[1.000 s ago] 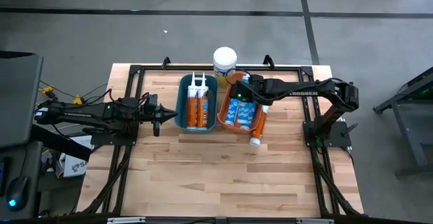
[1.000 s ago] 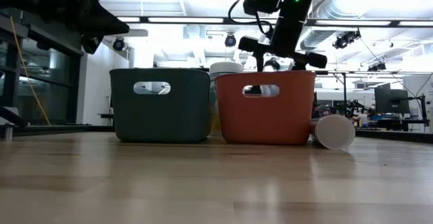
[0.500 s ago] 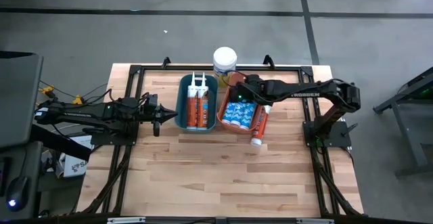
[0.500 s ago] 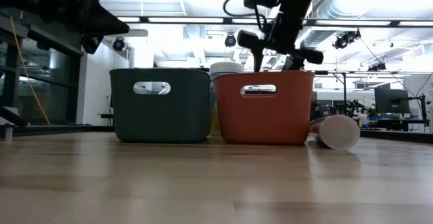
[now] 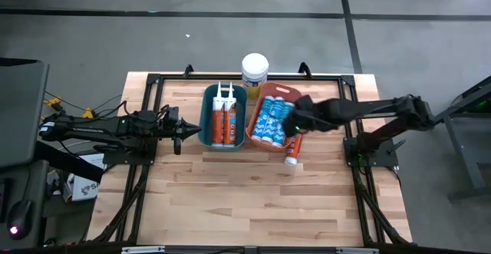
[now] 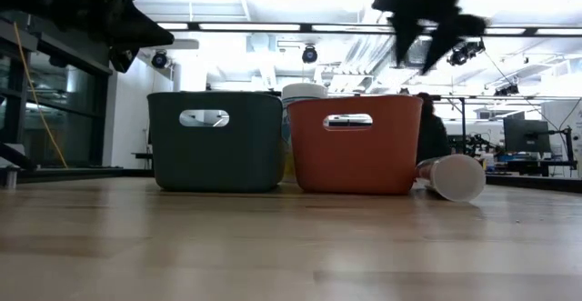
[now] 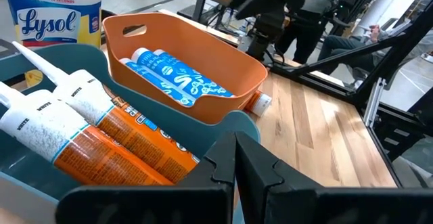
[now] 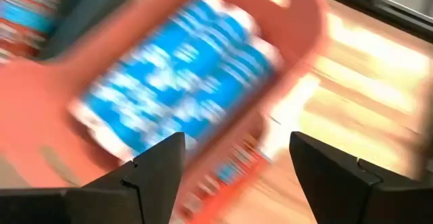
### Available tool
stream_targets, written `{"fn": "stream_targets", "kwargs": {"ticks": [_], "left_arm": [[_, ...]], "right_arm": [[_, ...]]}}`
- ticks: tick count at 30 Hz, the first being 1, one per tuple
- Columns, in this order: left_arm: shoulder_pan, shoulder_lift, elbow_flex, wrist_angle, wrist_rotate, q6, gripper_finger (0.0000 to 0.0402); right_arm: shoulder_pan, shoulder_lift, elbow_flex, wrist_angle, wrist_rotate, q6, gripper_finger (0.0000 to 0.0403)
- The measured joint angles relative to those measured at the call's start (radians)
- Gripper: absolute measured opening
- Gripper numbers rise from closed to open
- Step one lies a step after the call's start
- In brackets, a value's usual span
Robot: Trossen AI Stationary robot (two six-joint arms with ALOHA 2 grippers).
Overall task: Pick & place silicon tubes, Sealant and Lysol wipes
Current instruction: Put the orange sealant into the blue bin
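Right gripper (image 5: 290,125): fingers wide, empty, above orange plastic bin (image 5: 256,110) of blue-labelled tubes (image 5: 270,118). Left gripper (image 5: 193,130): closed, beside teal bin (image 5: 205,108).

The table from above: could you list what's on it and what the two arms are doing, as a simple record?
Teal bin: two orange tubes
Orange bin: blue tubes
Loose tube: lying on table beside orange bin
Wipes canister: upright behind the bins
Right gripper: open, empty, above orange bin's edge
Left gripper: shut, waiting beside teal bin
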Motion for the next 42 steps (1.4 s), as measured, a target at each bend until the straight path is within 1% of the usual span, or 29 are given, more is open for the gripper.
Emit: {"fn": "stream_targets", "kwargs": {"ticks": [3, 6, 8, 11, 14, 17, 21, 24, 26, 30, 35, 42], "left_arm": [[0.000, 0.000, 0.000, 0.000, 0.000, 0.000, 0.0000], [0.000, 0.000, 0.000, 0.000, 0.000, 0.000, 0.0000], [0.000, 0.000, 0.000, 0.000, 0.000, 0.000, 0.0000], [0.000, 0.000, 0.000, 0.000, 0.000, 0.000, 0.0000], [0.000, 0.000, 0.000, 0.000, 0.000, 0.000, 0.0000], [0.000, 0.000, 0.000, 0.000, 0.000, 0.000, 0.0000], [0.000, 0.000, 0.000, 0.000, 0.000, 0.000, 0.0000], [0.000, 0.000, 0.000, 0.000, 0.000, 0.000, 0.0000], [0.000, 0.000, 0.000, 0.000, 0.000, 0.000, 0.0000], [0.000, 0.000, 0.000, 0.000, 0.000, 0.000, 0.0000], [0.000, 0.000, 0.000, 0.000, 0.000, 0.000, 0.0000], [0.000, 0.000, 0.000, 0.000, 0.000, 0.000, 0.0000]], "right_arm": [[0.058, -0.071, -0.058, -0.112, 0.021, 0.119, 0.0263], [0.129, -0.151, -0.150, -0.123, 0.023, 0.220, 0.0263], [0.184, -0.199, -0.222, -0.100, 0.022, 0.289, 0.0263], [0.258, -0.261, -0.341, -0.005, 0.015, 0.366, 0.0263], [0.304, -0.307, -0.457, 0.146, 0.009, 0.371, 0.0264], [0.322, -0.341, -0.552, 0.262, 0.006, 0.359, 0.0264], [0.313, -0.355, -0.651, 0.365, 0.008, 0.356, 0.0264], [0.296, -0.352, -0.699, 0.468, 0.007, 0.311, 0.0264], [0.286, -0.352, -0.725, 0.504, -0.003, 0.275, 0.0264], [0.279, -0.352, -0.746, 0.513, -0.013, 0.234, 0.0264], [0.280, -0.351, -0.758, 0.516, 0.024, 0.226, 0.0264], [0.280, -0.351, -0.760, 0.511, 0.038, 0.205, 0.0264]]}}
